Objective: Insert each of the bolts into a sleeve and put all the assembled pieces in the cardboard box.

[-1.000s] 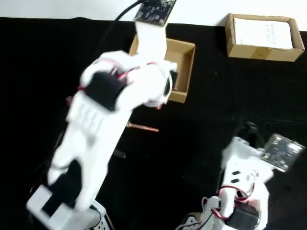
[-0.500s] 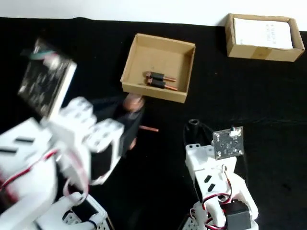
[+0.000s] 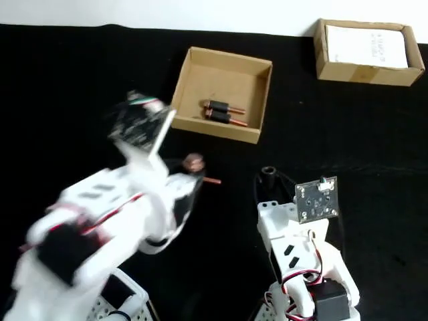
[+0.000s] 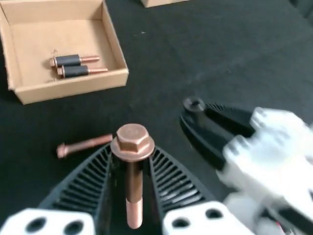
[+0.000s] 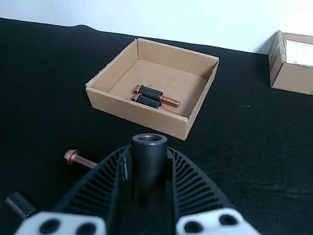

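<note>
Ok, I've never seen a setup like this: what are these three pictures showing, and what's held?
Two small white robot arms sit side by side at a black table. One picture looks down from above; the other two come from cameras on each arm's wrist. The left gripper is shut on a copper bolt, the right gripper on a black sleeve. A cardboard box holds two assembled pieces. One loose bolt lies on the table near it.

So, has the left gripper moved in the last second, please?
Yes. The left gripper has pulled back from over the box toward its base, and now holds a bolt short of the box's front wall.
</note>
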